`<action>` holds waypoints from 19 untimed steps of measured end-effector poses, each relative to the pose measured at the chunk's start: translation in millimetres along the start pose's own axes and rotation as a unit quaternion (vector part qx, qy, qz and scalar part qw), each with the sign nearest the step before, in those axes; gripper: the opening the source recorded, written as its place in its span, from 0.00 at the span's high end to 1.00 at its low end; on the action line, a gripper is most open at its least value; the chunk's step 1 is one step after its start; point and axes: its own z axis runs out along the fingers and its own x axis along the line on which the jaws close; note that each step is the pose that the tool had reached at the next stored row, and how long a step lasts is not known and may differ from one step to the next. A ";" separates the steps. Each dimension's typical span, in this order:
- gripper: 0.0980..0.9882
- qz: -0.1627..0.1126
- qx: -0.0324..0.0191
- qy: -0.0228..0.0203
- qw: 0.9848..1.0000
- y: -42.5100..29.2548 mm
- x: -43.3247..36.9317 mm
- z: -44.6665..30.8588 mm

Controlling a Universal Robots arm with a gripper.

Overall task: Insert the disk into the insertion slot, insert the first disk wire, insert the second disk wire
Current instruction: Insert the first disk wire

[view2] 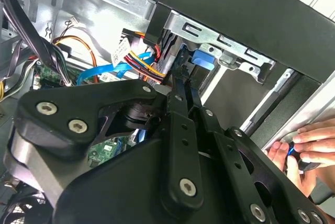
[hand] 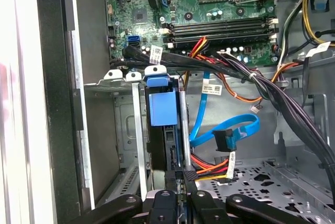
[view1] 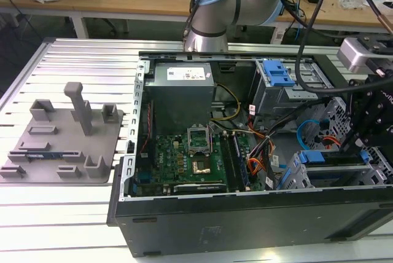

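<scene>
First wrist view: gripper (hand: 180, 176) clasps disk (hand: 161, 110) inside insertion slot (hand: 137, 140)

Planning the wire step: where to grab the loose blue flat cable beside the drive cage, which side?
Probably the black connector at its end, not the blue cable: the ribbon loops and would flex, the plug is rigid. Come from the open side of the case; the black wire bundle crosses on the motherboard side.

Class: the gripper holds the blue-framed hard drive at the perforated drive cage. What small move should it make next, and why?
Probably a short, straight push deeper into the insertion slot. The gripper is shut on the rear edge of the disk, the disk sits between the slot's metal rails, and it seems not fully seated.
</scene>
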 end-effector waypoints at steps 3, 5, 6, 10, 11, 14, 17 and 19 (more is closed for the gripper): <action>0.93 0.000 0.000 0.001 1.000 -0.2 -0.1 0.6; 0.93 0.000 0.000 0.001 1.000 -0.2 -0.4 0.0; 0.93 0.000 0.000 0.001 1.000 -0.2 -0.8 -0.9; 0.93 -0.001 0.000 0.003 1.000 -0.1 -1.9 -2.3; 0.93 -0.003 0.000 0.003 1.000 -0.1 -1.9 -2.2; 0.93 -0.011 0.001 0.003 1.000 -0.2 -1.9 -2.2; 0.93 -0.013 0.001 0.003 1.000 0.2 -1.9 -2.2; 0.93 -0.013 0.001 0.003 1.000 0.3 -1.7 -2.2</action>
